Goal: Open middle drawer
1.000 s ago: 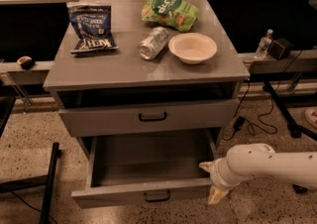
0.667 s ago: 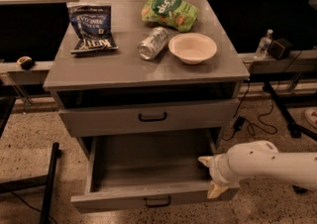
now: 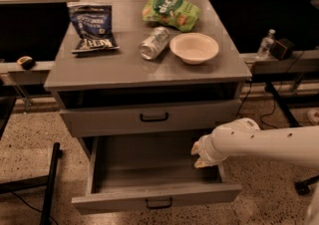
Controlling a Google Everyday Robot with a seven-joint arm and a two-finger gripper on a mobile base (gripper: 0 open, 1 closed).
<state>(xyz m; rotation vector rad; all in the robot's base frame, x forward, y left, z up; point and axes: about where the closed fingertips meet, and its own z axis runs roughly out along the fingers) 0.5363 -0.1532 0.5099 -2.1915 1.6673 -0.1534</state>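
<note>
white robot gripper [image 3: 201, 152], partly open, sits low at the right inner wall of the open bottom drawer [image 3: 109, 203]; it should probably rise to the black handle [image 3: 153, 117] of the shut-looking middle drawer [image 3: 104, 120] just above, then pull straight outward.

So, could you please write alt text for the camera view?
The gripper is at the right inner side of the pulled-out middle drawer of a grey cabinet. A blue bag, green bag, can and bowl lie on top.
</note>
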